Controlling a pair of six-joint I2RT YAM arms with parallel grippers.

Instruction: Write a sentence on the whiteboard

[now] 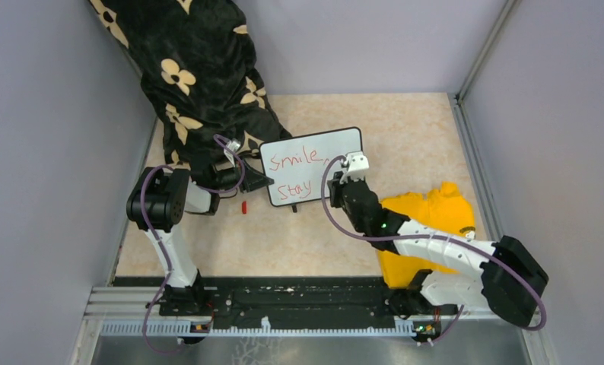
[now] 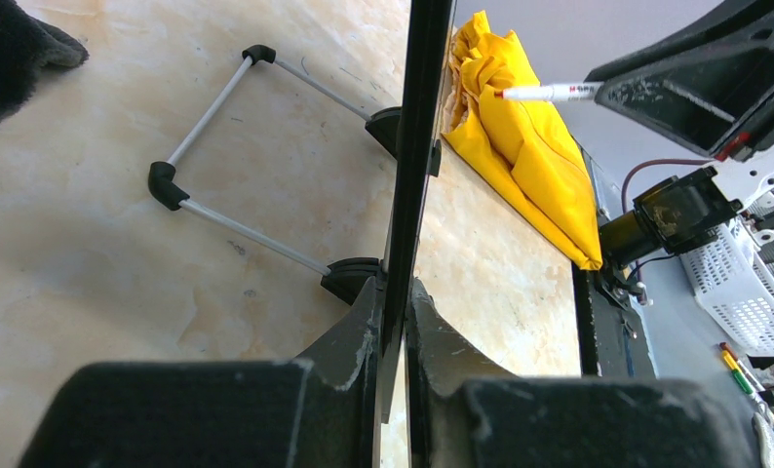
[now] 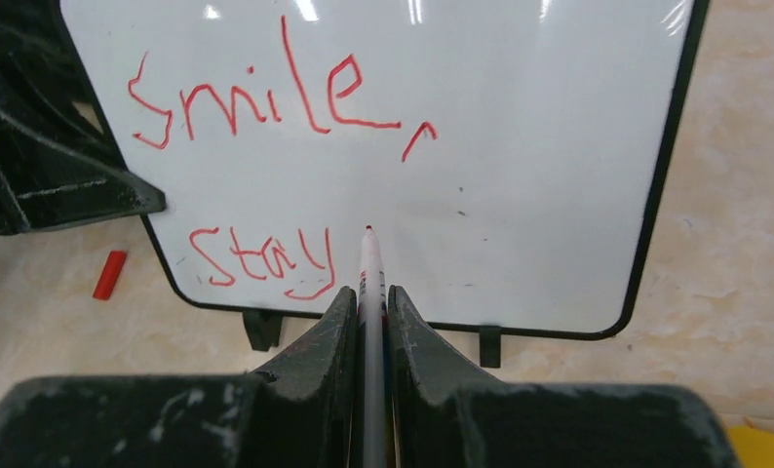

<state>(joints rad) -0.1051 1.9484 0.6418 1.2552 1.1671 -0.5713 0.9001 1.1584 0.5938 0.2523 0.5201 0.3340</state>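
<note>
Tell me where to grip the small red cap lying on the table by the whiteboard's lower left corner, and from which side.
Pinch the small red stubby cap across its narrow middle, coming straight down from above. It lies flat on the beige marbled tabletop, apart from the black-framed glossy whiteboard, so its long sides look free.

End effector [image 3: 367,292] gripping marker [image 3: 367,255], red words [image 3: 305,93] on whiteboard [image 3: 539,166]

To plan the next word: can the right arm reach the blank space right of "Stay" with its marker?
Probably yes. The right end effector holds the marker, tip just beside "Stay"; nothing blocks that part of the whiteboard, and the left end effector grips only its edge.
</note>
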